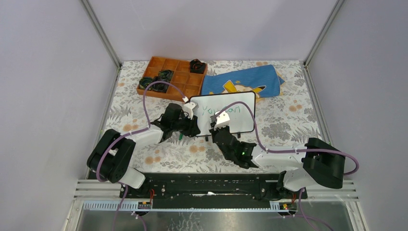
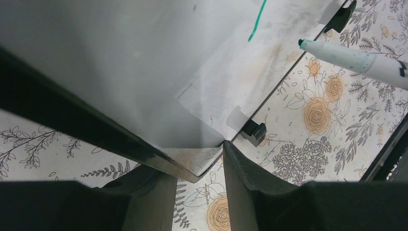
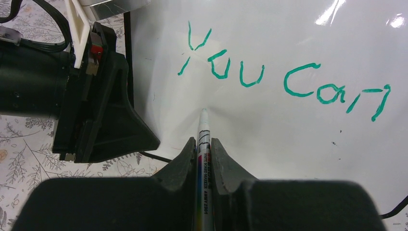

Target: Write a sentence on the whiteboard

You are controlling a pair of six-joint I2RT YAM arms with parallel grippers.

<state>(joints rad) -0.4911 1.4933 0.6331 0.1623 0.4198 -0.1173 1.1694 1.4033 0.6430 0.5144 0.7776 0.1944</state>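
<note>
Your left fingers (image 2: 250, 187) pinch the whiteboard (image 1: 243, 122) by a left corner at mid-desk (image 1: 288, 120). Your right fingers (image 3: 183, 163) clamp the marker (image 3: 203, 126), its tip held clear of the board just below the green sentence (image 3: 284, 79), which reads "You can".

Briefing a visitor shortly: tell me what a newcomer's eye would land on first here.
First the green writing, "You can", across the whiteboard at the centre of the table. The right gripper holds a marker, its tip just below the words, while the left gripper clamps the board's corner.
</note>
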